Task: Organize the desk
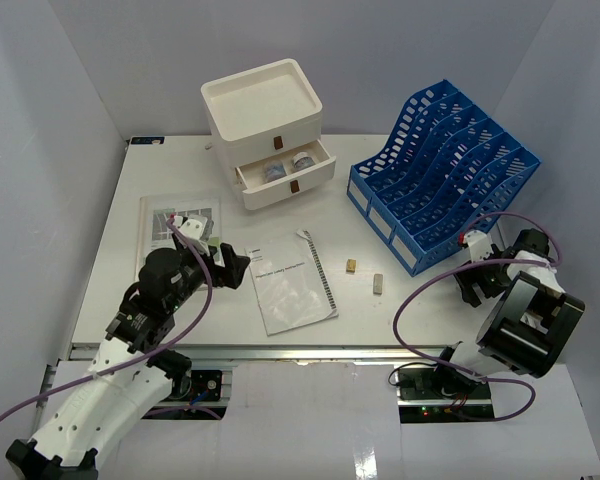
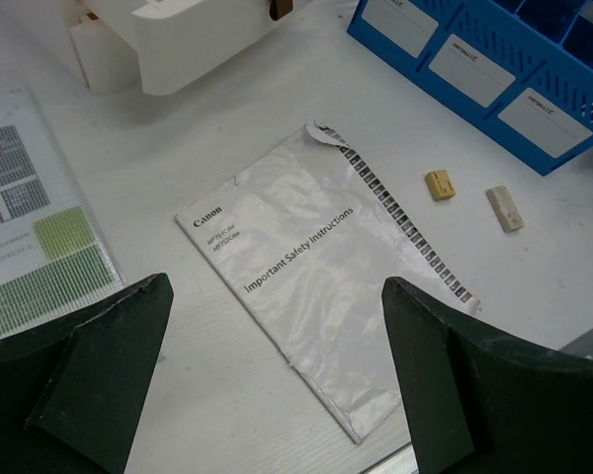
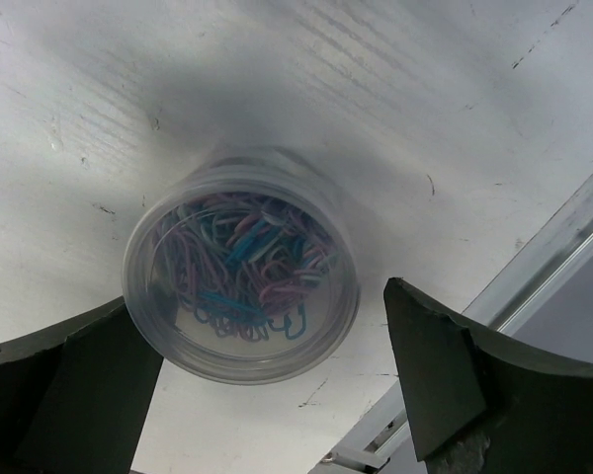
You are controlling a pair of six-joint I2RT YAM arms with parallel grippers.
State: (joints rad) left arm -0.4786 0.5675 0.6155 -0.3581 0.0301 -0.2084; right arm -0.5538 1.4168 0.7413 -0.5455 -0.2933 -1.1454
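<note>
The bench (image 1: 365,325) fills the middle of the overhead view, a wide white top with a rail along its lower edge. It is not yet tidy, with loose things strewn between the white drawer box (image 1: 268,130) at upper centre and the blue file rack (image 1: 445,190) at upper right.

From where I stand, the next move looks to turn on a clear tub of paper clips (image 3: 242,267). In the right wrist view it stands on the bench close to the edge rail, straight below the right arm (image 1: 530,320) and between its released jaws, a shade left of centre. It is round, so no turn of the wrist seems needed. I'd say lowering and closing would do it. From overhead the tub is hidden beneath that arm.

The left arm (image 1: 150,300) is well apart from it. Its jaws are also released and grasp nothing, poised over a Canon booklet (image 2: 321,296). The booklet's long axis runs from upper left to lower right, slantwise to the jaws.
</note>
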